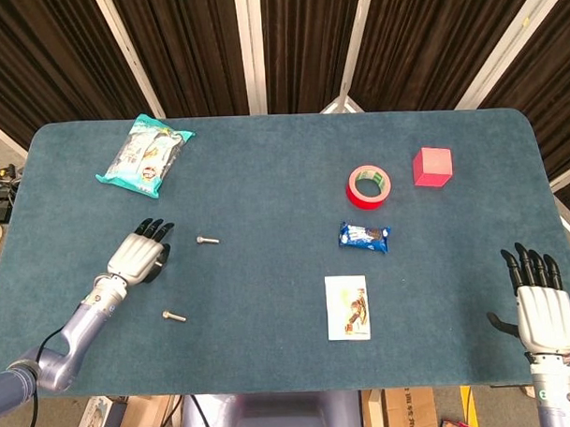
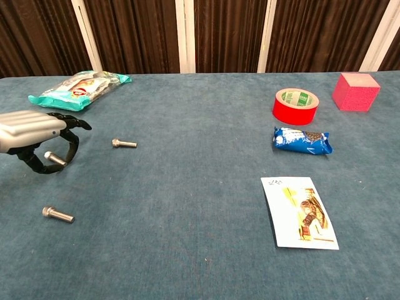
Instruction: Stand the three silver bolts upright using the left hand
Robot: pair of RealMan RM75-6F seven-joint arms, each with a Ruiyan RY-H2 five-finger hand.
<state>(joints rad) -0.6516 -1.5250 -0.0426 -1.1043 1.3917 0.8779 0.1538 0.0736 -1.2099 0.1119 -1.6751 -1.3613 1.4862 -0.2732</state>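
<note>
Three bolts: all lie flat on the blue table (image 1: pixel 265 177), toward its left edge; none stands upright.
Bolt under the hand (image 2: pixel 54 158): seen best in the chest view, between the curled fingers of the left hand; whether the fingers grip it or merely arch over it, I cannot tell. The head view shows only its end, under the hand.
Middle bolt (image 1: pixel 207 241): just right of the left hand, apart from it, lying flat.
Near bolt (image 1: pixel 173 316): closer to the front edge, lying flat, apart from the hand.
Left hand (image 1: pixel 140 253): palm down, fingers curved over the first bolt; its wrist is cut off by the left border in the chest view.
Right hand (image 1: pixel 540 301): near the front right corner, fingers straight and apart, holding nothing; head view only.
Snack bag (image 1: pixel 144 155): far left corner.
Red tape roll (image 1: pixel 369 186): right half, lying flat.
Pink cube (image 1: pixel 432 166): right of the tape.
Blue wrapper (image 1: pixel 364 236): in front of the tape.
Card (image 1: pixel 348 308): printed, nearer the front edge; print too small to read.
</note>
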